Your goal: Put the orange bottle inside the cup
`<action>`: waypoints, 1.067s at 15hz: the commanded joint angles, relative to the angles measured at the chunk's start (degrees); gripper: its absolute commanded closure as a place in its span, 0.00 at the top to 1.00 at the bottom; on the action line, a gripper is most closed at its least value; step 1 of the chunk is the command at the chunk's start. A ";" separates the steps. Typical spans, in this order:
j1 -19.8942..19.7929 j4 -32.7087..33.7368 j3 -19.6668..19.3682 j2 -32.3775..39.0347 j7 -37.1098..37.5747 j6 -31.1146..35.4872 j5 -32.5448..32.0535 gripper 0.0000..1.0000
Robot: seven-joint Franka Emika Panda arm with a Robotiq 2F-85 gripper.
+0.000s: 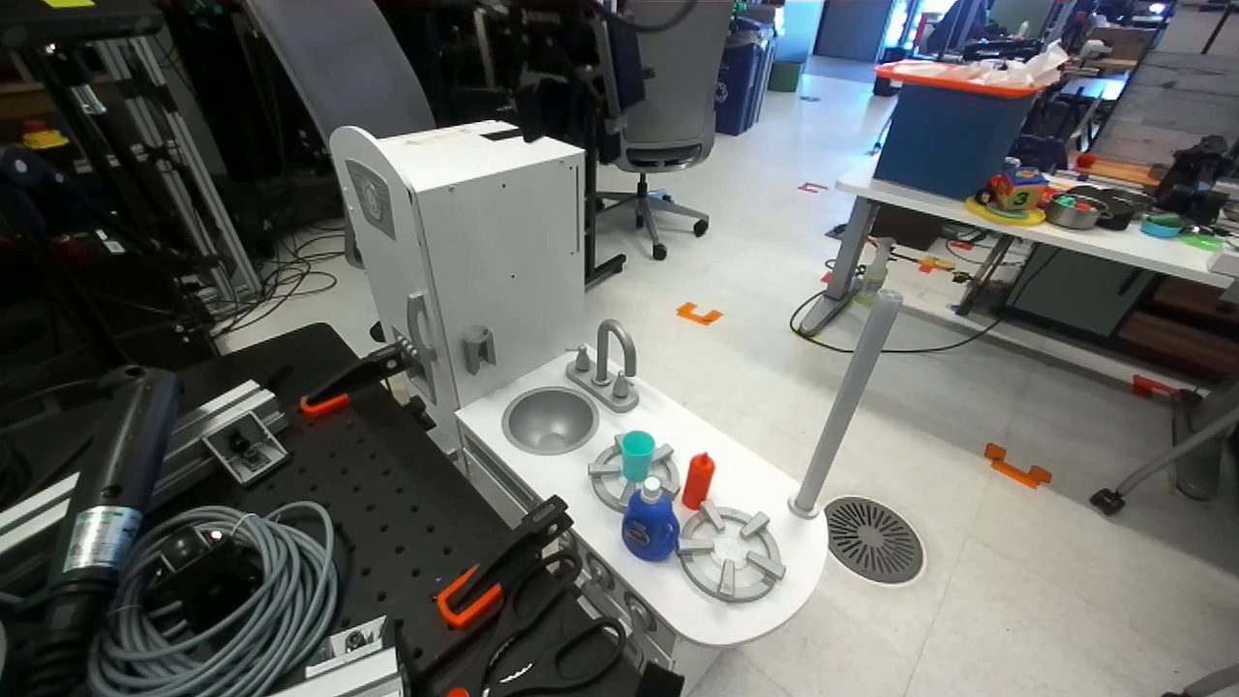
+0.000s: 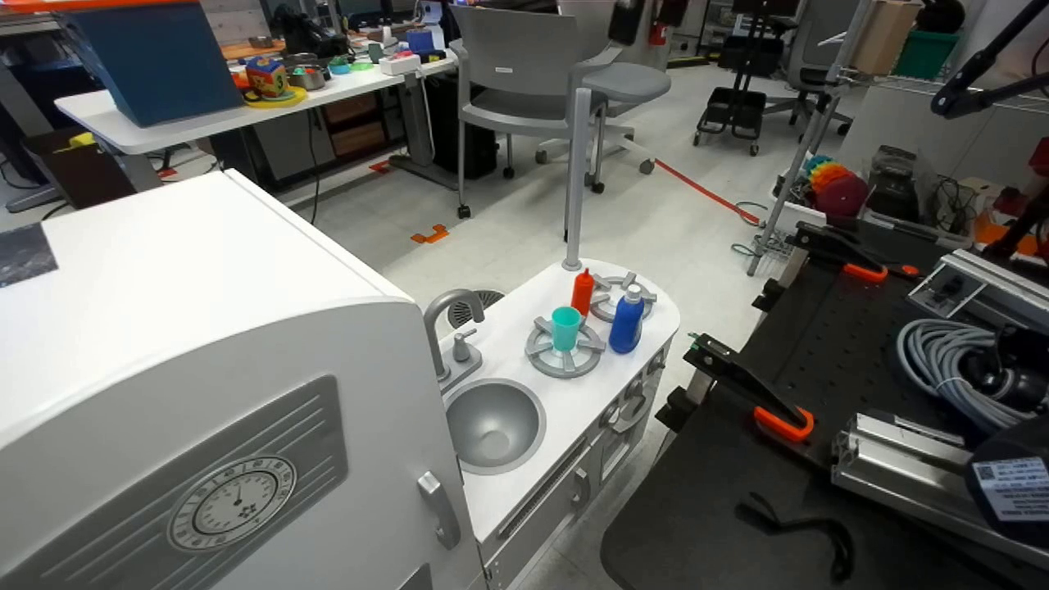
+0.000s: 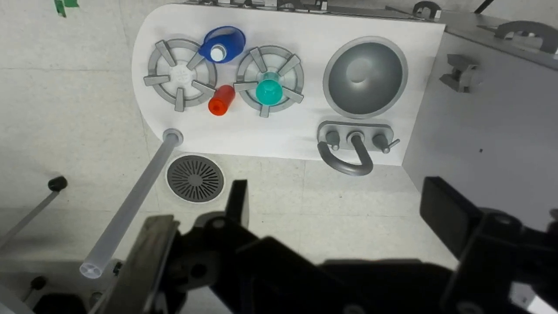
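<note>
Hand (image 3: 338, 205) spread wide, nothing held.
Approach stage, seemingly: orange bottle (image 3: 222, 99), near cup (image 3: 269, 91), should be reached, then gripped.

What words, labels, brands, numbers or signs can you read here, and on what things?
"3": toy cube, in an exterior view.
Recycling symbol: blue recycling bin.
Too small or blurred: print on the blue detergent bottle.
Too small: marks on the round dial.
Too small: white sticker on a black housing.
Too small: pale label on a black tube.
No text shows on orange bottle or teal cup.
</note>
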 commanded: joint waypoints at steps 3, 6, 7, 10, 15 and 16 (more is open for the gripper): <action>-1.50 14.77 -3.43 21.07 2.63 4.11 -0.92 1.00; -2.07 23.71 -5.61 31.23 5.47 2.60 0.89 1.00; -2.32 26.66 -6.13 34.78 6.38 3.02 1.36 1.00; -5.05 35.38 -4.48 45.11 6.44 3.49 7.18 1.00; -4.79 49.31 -5.84 60.17 10.03 3.16 8.77 1.00; -4.49 52.11 -6.31 62.95 11.12 2.54 8.64 1.00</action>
